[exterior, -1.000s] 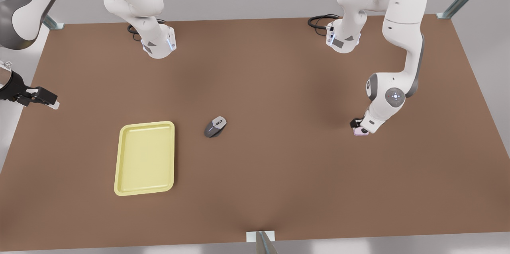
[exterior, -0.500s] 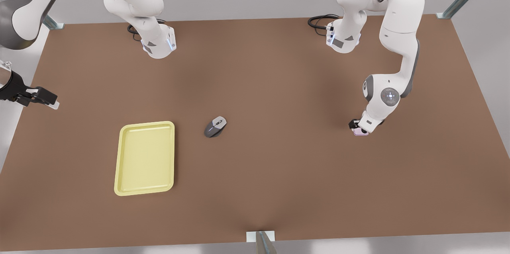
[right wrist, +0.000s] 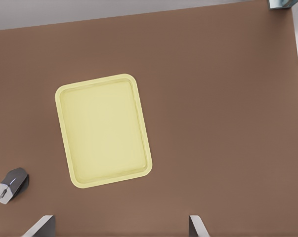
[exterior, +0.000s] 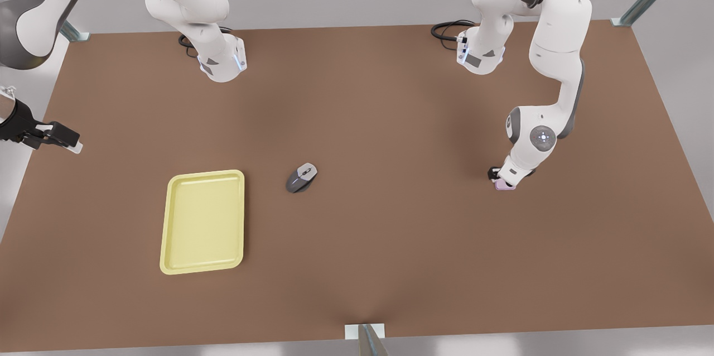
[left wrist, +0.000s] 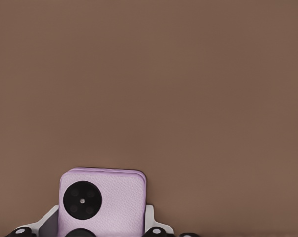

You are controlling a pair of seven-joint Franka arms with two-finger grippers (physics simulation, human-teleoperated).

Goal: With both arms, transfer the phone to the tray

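The pale pink-lilac phone lies flat on the brown table at the front view's right. In the left wrist view the phone shows one black circle fully and a second cut off at the edge. My left gripper is down over it, closed, with a finger against each side of the slab. The pale yellow tray lies at the front view's left, holding nothing, and also shows as the tray in the right wrist view. My right gripper waits open, high beyond the table's left edge.
A grey computer mouse sits between tray and phone, nearer the tray; the right wrist view has the mouse too. Both arm bases stand at the table's far edge with black cables. A metal post rises at the near edge.
The left arm's elbow and wrist have shifted slightly toward the front view's left, settling lower over the phone. The phone, tray, mouse and right arm have stayed in place.
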